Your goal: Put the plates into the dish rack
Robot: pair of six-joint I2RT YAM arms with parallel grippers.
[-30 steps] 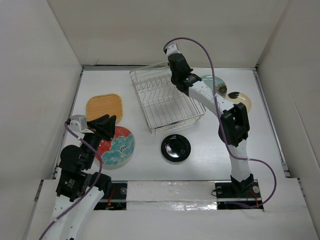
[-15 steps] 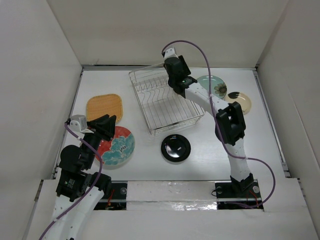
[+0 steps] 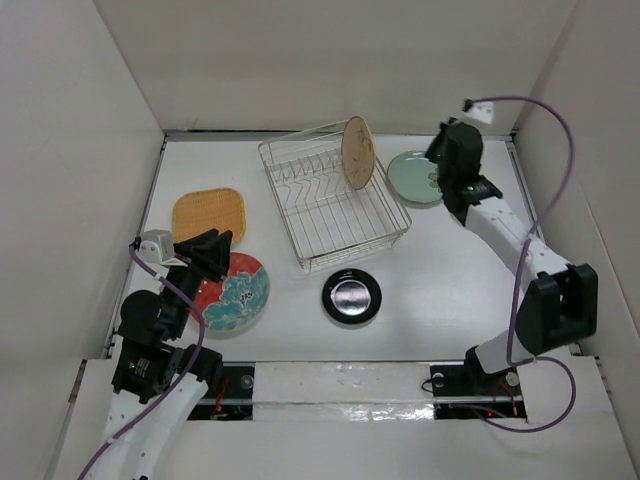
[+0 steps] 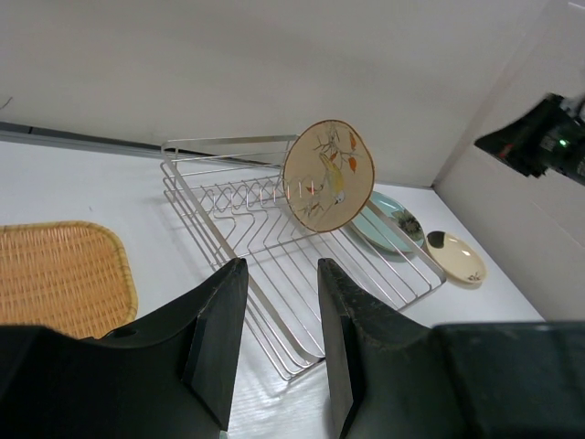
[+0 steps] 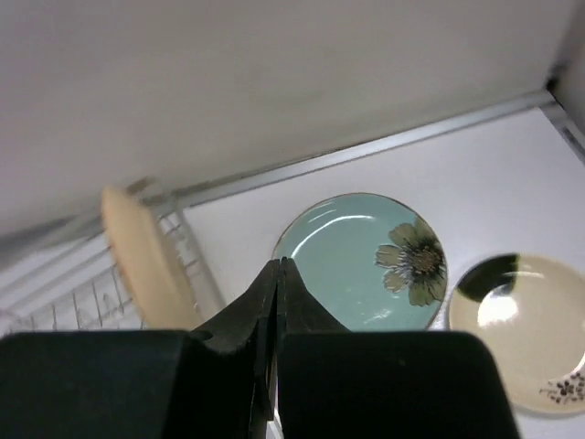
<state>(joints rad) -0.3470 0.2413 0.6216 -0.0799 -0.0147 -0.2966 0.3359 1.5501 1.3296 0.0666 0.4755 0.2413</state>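
Note:
The dish rack (image 3: 330, 205) stands at the back middle. The beige leaf-patterned plate (image 3: 357, 152) stands upright in its back right part, also in the left wrist view (image 4: 327, 176). My right gripper (image 3: 436, 160) is shut and empty over the pale green plate (image 3: 410, 178), as the right wrist view shows (image 5: 279, 263). The small cream plate (image 5: 526, 329) lies right of the green one (image 5: 366, 256). My left gripper (image 3: 215, 250) is open and empty above the red plate (image 3: 235, 295). The orange-tan plate (image 3: 208, 214) and black plate (image 3: 351, 296) lie flat.
White walls close in the table at the back and both sides. My right arm hides the cream plate in the top view. The rack (image 4: 274, 210) lies ahead of my left gripper (image 4: 280, 267), with the orange-tan plate (image 4: 55, 274) to its left.
My right gripper has let go of the beige plate, which now stands in the rack, and has swung right to above the green plate. The left arm has not moved.

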